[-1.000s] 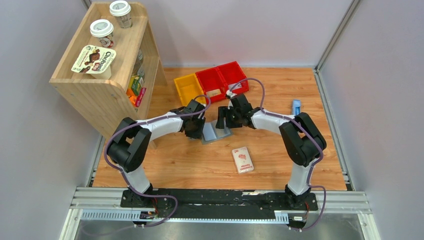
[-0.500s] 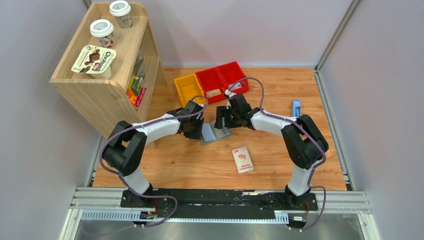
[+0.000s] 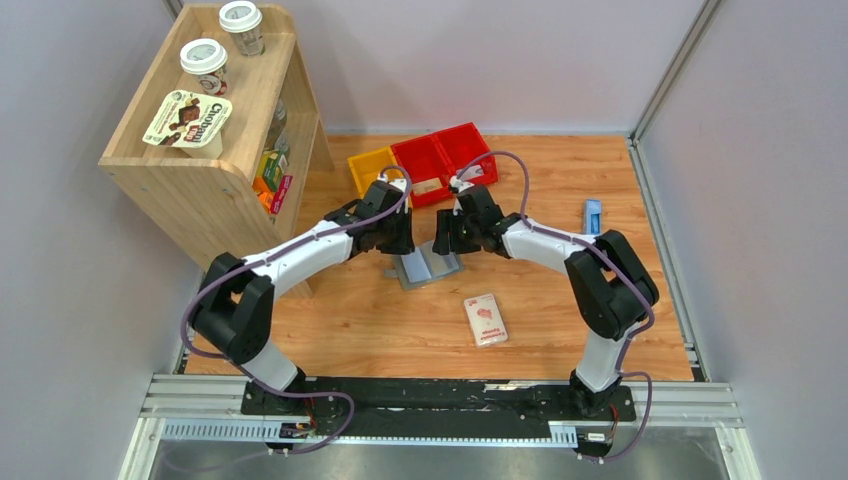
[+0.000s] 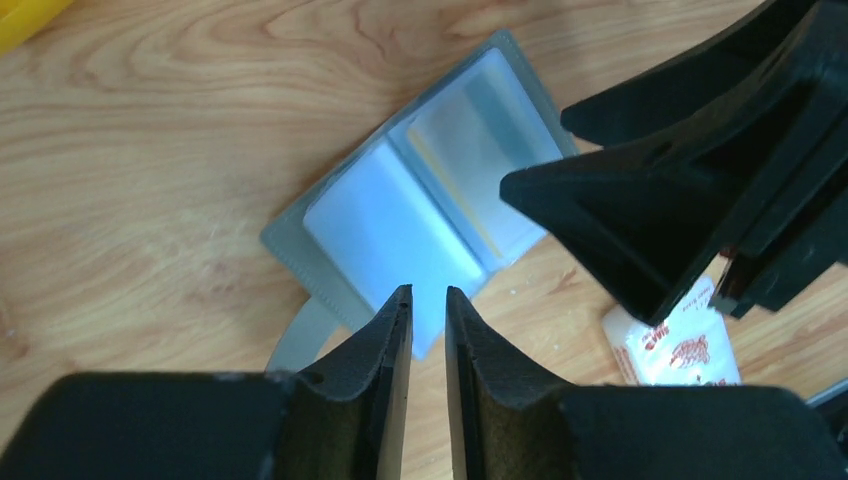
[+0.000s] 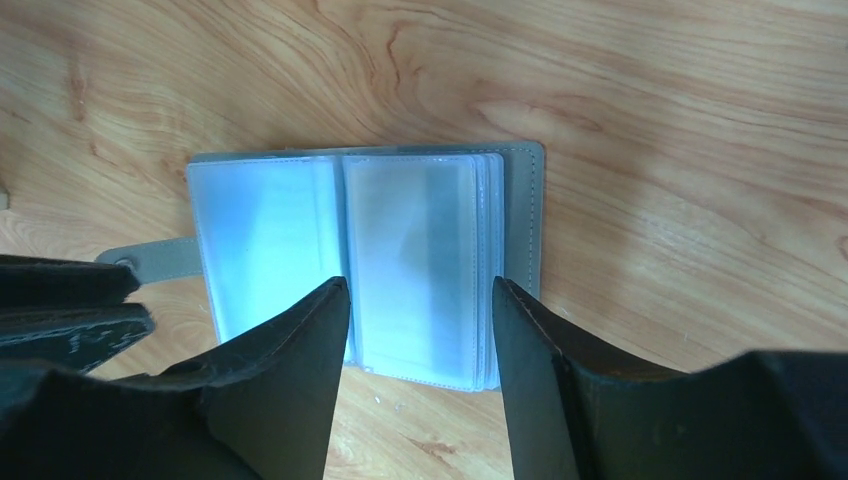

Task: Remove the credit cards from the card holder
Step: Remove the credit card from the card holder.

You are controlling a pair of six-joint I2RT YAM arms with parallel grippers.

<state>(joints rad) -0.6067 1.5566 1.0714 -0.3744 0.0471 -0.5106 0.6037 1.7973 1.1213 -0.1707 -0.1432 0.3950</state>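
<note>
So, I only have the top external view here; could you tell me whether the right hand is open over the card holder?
Observer: Yes. The right hand is open, and its fingers frame one clear sleeve page of the card holder, which lies open.
Operator: Thank you. And the left hand, please?
Observer: The left hand is nearly closed, with only a slit between its fingers and nothing in it. Its tips are well above the holder.
</note>
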